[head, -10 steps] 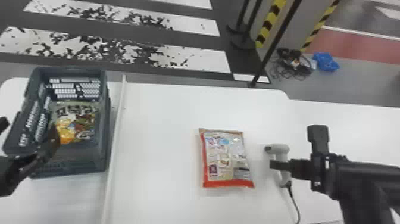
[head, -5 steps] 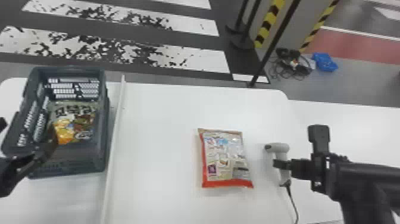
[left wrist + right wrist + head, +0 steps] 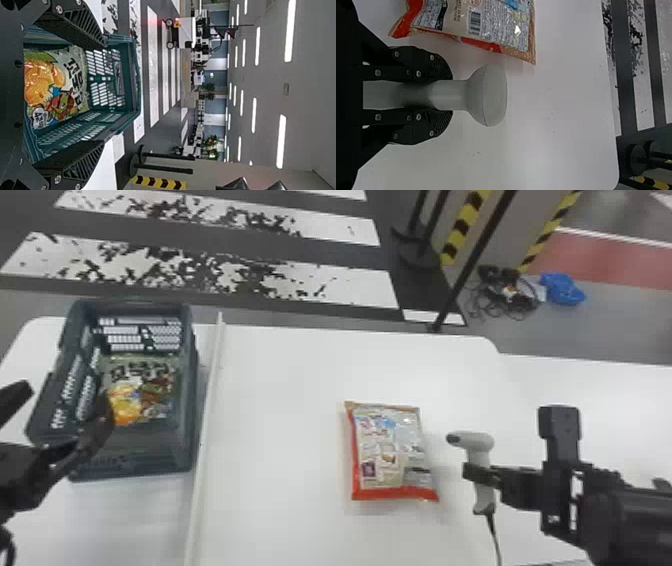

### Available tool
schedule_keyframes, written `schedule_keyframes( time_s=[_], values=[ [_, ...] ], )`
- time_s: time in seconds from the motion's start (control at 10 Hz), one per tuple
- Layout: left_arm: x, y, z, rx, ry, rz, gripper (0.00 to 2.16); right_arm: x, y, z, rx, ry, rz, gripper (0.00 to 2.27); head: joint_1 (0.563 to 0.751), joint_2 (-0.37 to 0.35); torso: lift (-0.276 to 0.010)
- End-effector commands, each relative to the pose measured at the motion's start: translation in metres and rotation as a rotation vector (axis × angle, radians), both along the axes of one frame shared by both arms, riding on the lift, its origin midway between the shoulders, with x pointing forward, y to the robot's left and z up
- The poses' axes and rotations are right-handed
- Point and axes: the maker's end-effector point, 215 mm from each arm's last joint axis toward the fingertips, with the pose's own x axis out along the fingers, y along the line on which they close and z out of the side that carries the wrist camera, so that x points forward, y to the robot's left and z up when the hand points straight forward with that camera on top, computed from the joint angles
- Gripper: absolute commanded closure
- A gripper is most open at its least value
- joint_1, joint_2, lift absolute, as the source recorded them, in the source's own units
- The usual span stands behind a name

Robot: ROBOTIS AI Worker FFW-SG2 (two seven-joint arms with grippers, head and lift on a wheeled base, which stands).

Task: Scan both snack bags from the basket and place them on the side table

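Head view: red-edged snack bag [image 3: 392, 452] well apart from basket [image 3: 150, 450]

Head view high, facing down, wrist views close — left outward, basket [image 3: 189, 400] shared, right over table [image 3: 566, 107], scanner [image 3: 492, 95] shared

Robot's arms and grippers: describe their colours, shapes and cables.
The right arm is black, with a thick, rounded section. The left gripper has black, wedge-shaped fingers with slanting ribs and silvery screws. The right gripper is black too, round-tipped, ribbed and screwed. A dark cable curves beside the left gripper's base.
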Motion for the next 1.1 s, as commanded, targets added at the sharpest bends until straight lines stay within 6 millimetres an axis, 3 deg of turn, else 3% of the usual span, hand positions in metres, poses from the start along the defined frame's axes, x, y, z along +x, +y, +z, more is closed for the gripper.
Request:
schedule_keyframes(
  time_s=[0.0, 0.4, 1.0],
  values=[
    [0.000, 0.000, -0.001, -0.001, 0.001, 0.001, 0.14, -0.011, 0.021, 0.009, 0.023, -0.005, 0.025, 2.26, 0.695, -0.174, -0.075],
    [0.000, 0.001, -0.003, -0.004, 0.005, 0.001, 0.14, -0.018, 0.061, 0.006, 0.049, 0.018, 0.097, 2.26, 0.695, -0.101, -0.075],
    [0.001, 0.003, -0.005, -0.005, 0.008, 0.004, 0.14, -0.016, 0.072, 0.004, 0.052, 0.020, 0.117, 2.26, 0.695, -0.061, -0.075]
  ],
)
